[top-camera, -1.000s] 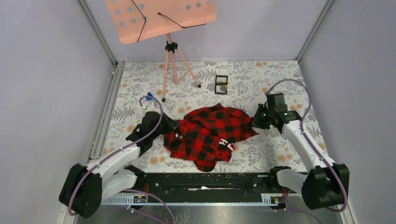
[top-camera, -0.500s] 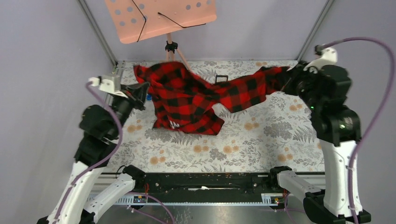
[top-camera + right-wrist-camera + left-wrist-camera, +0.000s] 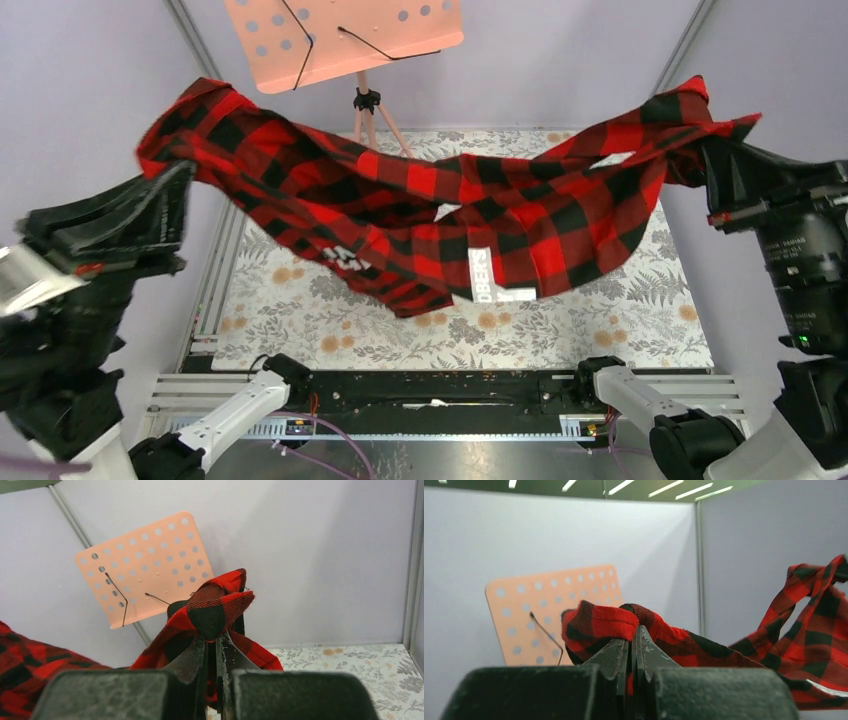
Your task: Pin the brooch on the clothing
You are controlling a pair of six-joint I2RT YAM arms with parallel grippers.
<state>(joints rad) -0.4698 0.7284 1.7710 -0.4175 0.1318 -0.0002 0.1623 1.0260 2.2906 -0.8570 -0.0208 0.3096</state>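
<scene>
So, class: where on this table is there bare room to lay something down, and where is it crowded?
Bare: the near strip of table between the hanging shirt and the black rail, and the table's right margin. Crowded: the back, around the music stand; the shirt, stretched between the left hand and right hand, hides the middle.

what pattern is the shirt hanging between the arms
The shirt is red-and-black buffalo check, best in the top external view.
</scene>
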